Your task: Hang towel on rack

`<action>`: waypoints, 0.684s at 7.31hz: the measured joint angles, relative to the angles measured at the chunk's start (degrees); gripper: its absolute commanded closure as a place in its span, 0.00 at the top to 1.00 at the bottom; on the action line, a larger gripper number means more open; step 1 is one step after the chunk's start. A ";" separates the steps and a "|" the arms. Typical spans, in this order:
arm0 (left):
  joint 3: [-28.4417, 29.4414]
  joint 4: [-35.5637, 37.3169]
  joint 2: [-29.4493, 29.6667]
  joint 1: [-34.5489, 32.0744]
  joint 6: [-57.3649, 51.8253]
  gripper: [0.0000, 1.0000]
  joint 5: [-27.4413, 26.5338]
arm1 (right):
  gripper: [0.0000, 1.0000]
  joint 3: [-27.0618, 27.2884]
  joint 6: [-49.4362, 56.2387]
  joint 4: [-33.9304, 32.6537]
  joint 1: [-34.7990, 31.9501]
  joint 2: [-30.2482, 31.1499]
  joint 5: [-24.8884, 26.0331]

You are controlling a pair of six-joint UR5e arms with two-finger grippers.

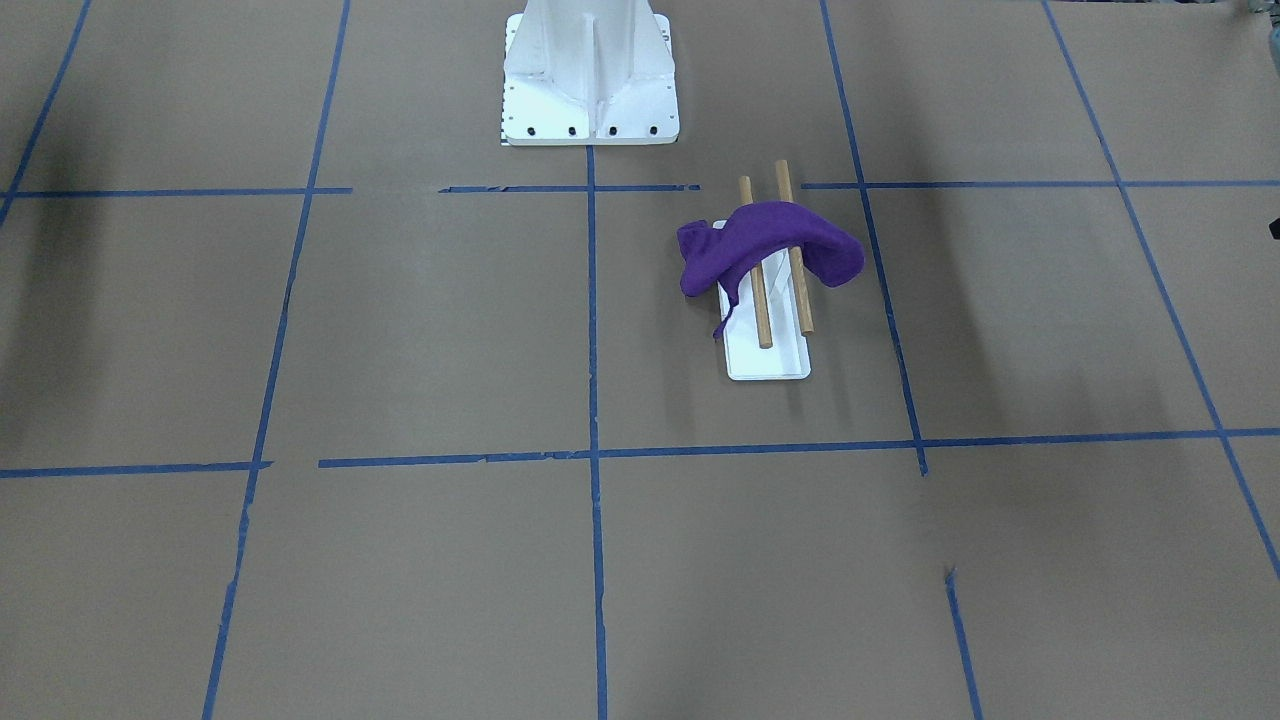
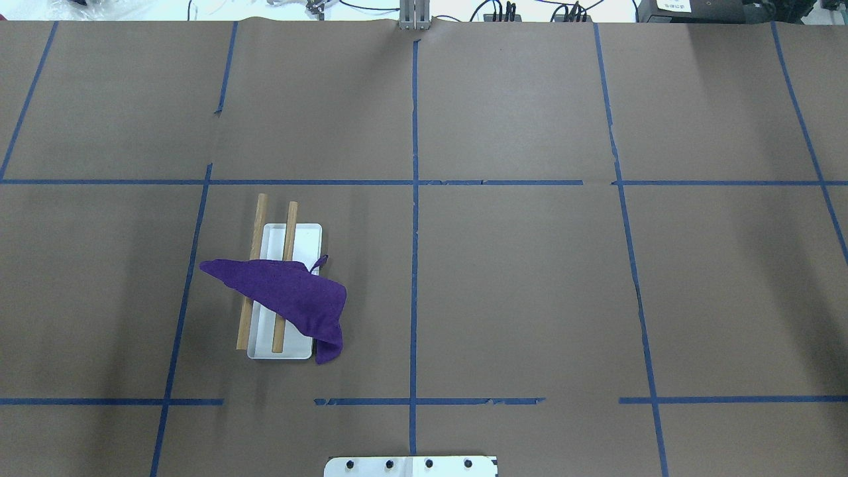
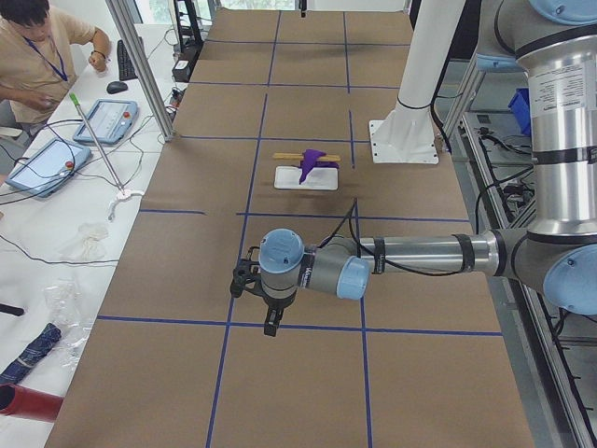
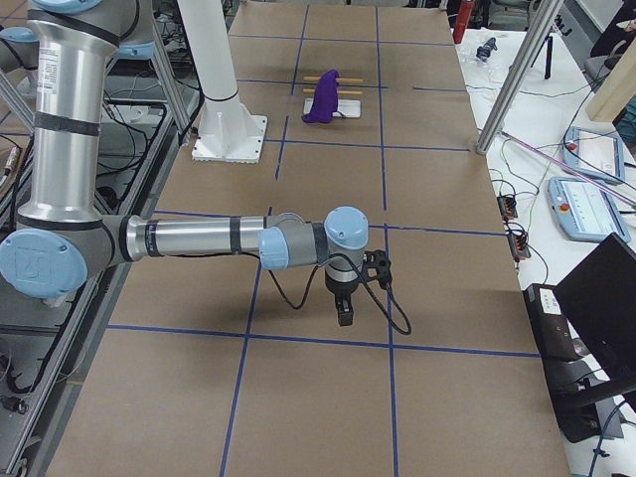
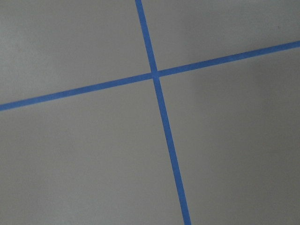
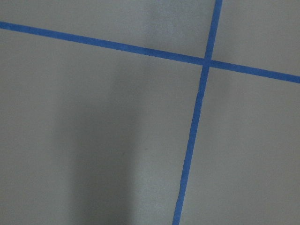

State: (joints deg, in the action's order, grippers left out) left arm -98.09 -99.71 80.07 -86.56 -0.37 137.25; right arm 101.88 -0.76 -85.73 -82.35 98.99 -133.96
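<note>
The purple towel lies draped across both wooden dowels of the rack, its ends hanging down on either side. In the overhead view the towel lies slantwise across the middle of the rack. My left gripper shows only in the left side view, low over the table and far from the rack; I cannot tell if it is open or shut. My right gripper shows only in the right side view, also far from the rack; I cannot tell its state. Both wrist views show only brown paper and blue tape.
The large white pedestal stands at the robot's side of the table, close to the rack. Blue tape lines grid the brown paper. A person sits at a side bench with control tablets. Metal posts stand at the table's edge.
</note>
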 measured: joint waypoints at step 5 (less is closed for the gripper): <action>-5.70 10.80 -0.12 0.59 2.06 1.00 1.42 | 1.00 -0.21 -0.19 0.16 -0.01 0.32 -0.57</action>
State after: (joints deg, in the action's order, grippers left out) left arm -103.78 -88.91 79.94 -85.97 1.69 138.67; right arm 101.67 -0.95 -85.58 -82.36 99.31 -134.54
